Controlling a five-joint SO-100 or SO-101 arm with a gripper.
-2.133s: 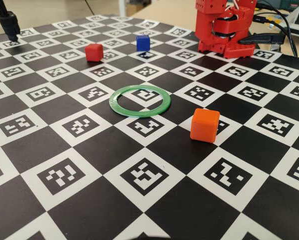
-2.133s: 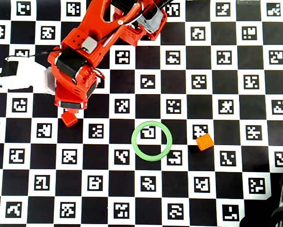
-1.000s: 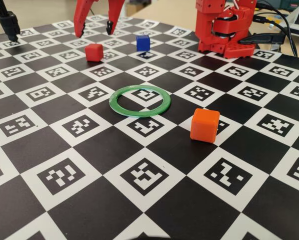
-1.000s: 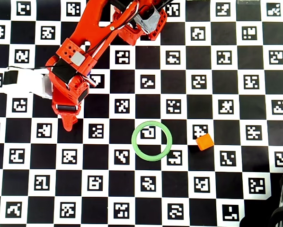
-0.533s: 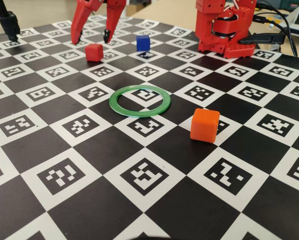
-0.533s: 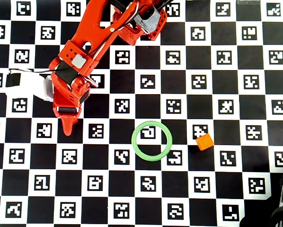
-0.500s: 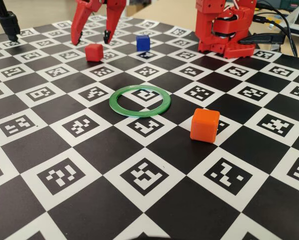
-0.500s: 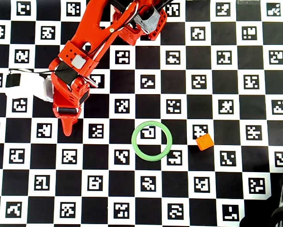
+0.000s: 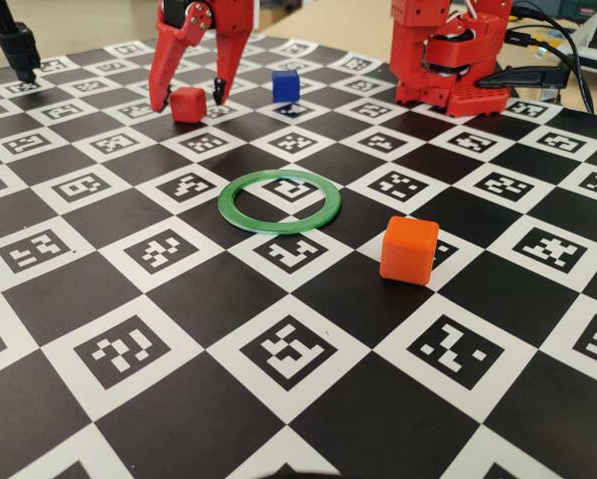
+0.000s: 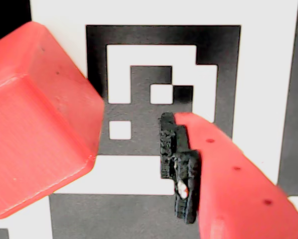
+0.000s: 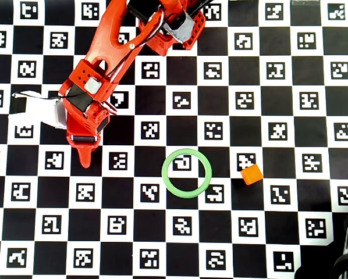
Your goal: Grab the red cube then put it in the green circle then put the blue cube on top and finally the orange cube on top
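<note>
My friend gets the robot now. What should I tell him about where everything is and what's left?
Gripper: open, lowered with one finger on each side of the red cube, not yet closed on it.
Green circle: empty, mid-board.
Blue cube: on the board beyond the ring, in the fixed view.
Orange cube: right of the ring, nearer the camera.
Done: nothing placed yet.
Left: grip red, put it in the ring, stack blue, then orange.

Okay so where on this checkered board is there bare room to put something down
The whole near half of the board, in front of the flat green plastic ring and the small orange plastic cube, is bare. It is crowded at the far side, where the open gripper straddles the small red cube beside the dark-blue cube.
</note>
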